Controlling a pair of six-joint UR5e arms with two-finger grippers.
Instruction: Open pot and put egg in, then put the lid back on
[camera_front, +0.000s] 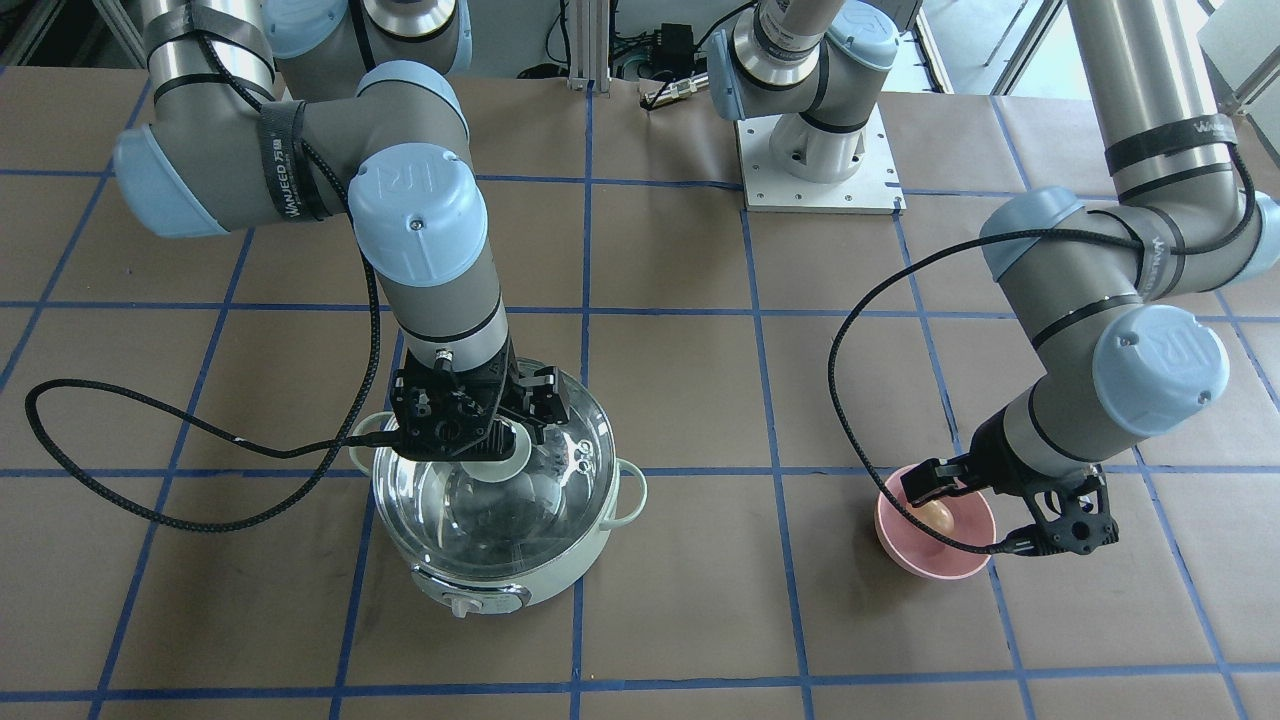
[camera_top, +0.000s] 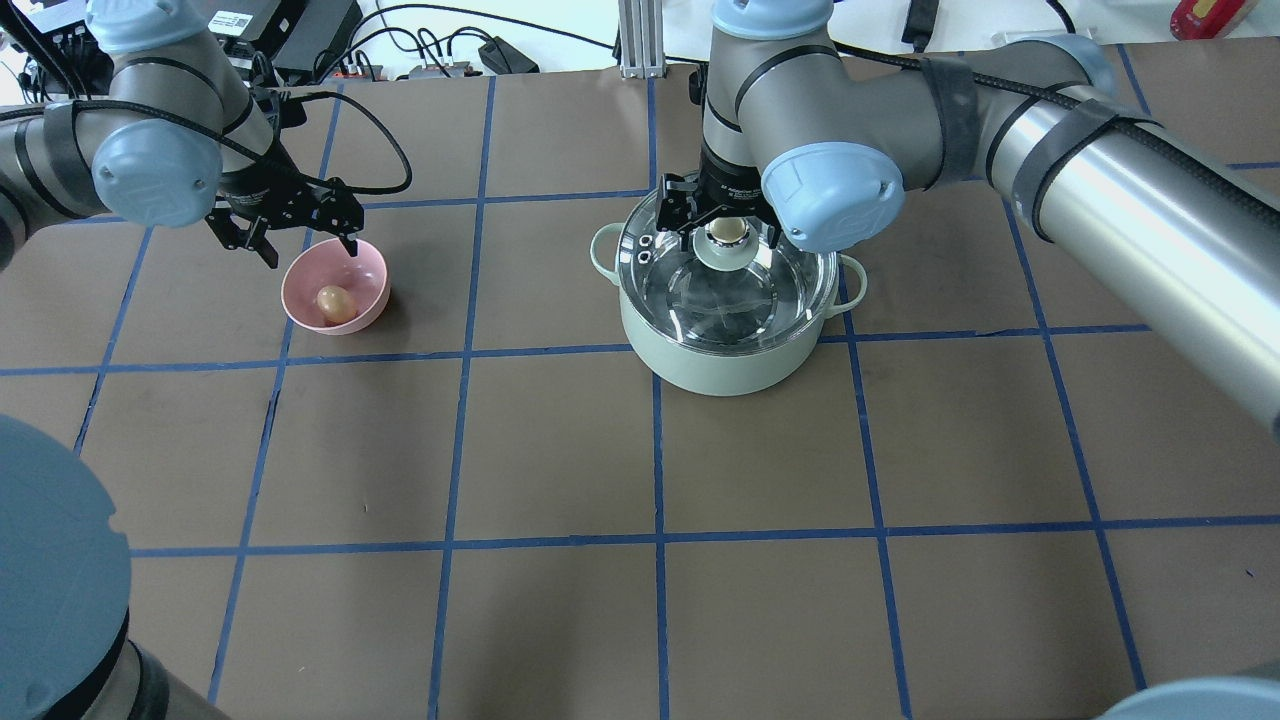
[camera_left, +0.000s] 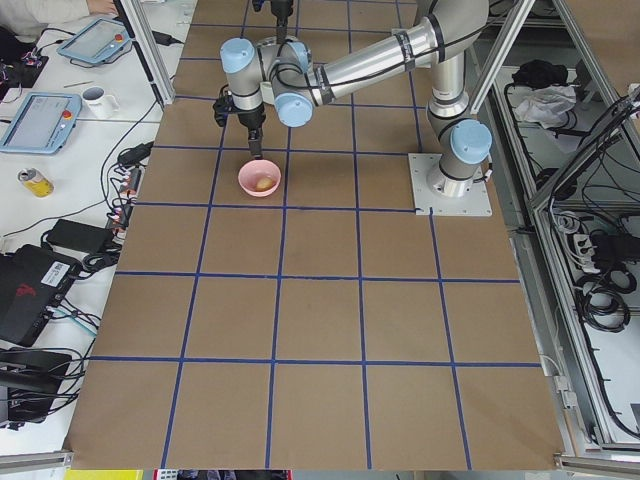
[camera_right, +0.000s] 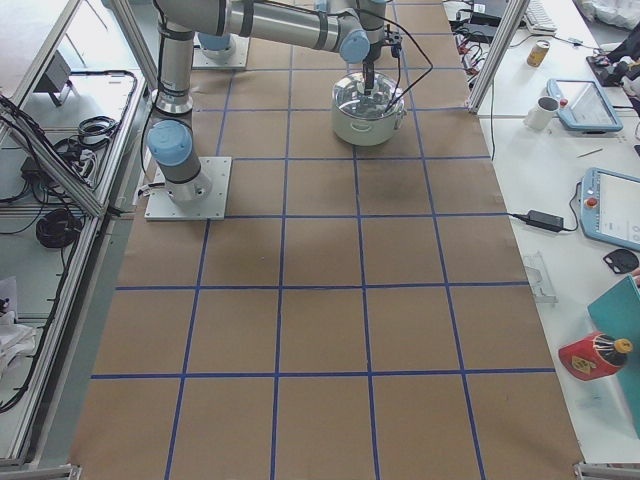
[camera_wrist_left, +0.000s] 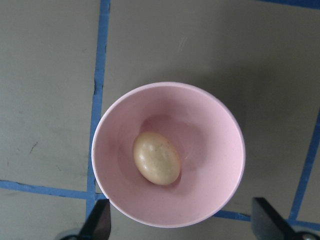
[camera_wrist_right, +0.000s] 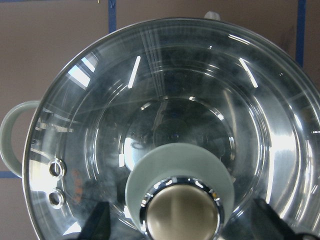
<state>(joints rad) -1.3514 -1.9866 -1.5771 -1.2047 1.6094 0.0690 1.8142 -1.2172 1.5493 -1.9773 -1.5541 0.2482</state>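
The mint-green pot (camera_top: 715, 365) stands on the table with the glass lid (camera_top: 745, 300) on it. My right gripper (camera_top: 725, 232) is open, its fingers on either side of the lid's beige-topped knob (camera_wrist_right: 180, 212) with gaps on both sides. The egg (camera_top: 335, 302) lies in a pink bowl (camera_top: 300, 290) to the left. My left gripper (camera_top: 310, 250) hovers open just above the bowl's far rim. In the left wrist view the egg (camera_wrist_left: 156, 157) sits mid-bowl and the two fingertips (camera_wrist_left: 100, 222) stand wide apart.
A black cable (camera_front: 150, 440) loops over the table beside the pot. The left arm's base plate (camera_front: 820, 165) is bolted to the table's robot side. Blue tape lines grid the brown table top (camera_top: 560, 450).
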